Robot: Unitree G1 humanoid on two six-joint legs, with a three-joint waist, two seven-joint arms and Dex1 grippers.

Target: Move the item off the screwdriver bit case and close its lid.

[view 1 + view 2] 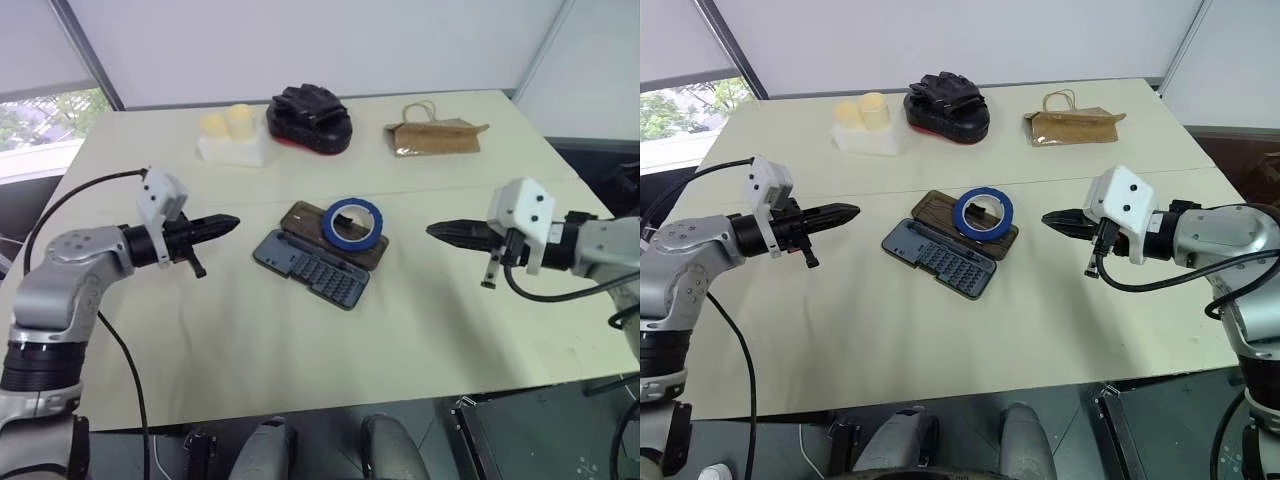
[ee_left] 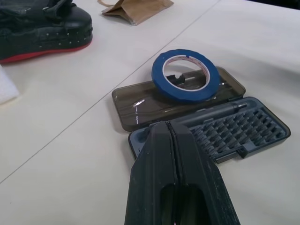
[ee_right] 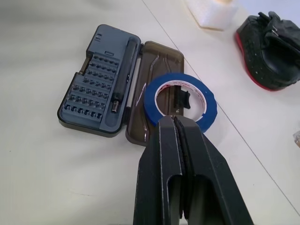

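Observation:
The screwdriver bit case [image 1: 308, 268] lies open at the middle of the table, its dark grey-blue tray full of bits nearer me. Its smoky-brown lid [image 1: 305, 218] lies flat on the far side. The item, a blue tape roll [image 1: 354, 222], rests on the right half of the lid, over the latch. My left gripper [image 1: 230, 223] hovers shut to the left of the case, pointing at it. My right gripper [image 1: 434, 231] hovers shut to the right of the tape, pointing left. Neither touches anything.
At the back of the table stand a white foam block with two yellow cylinders [image 1: 232, 135], a black and red padded object [image 1: 308, 120] and a flat brown paper bag [image 1: 436, 134]. Cables hang from both arms.

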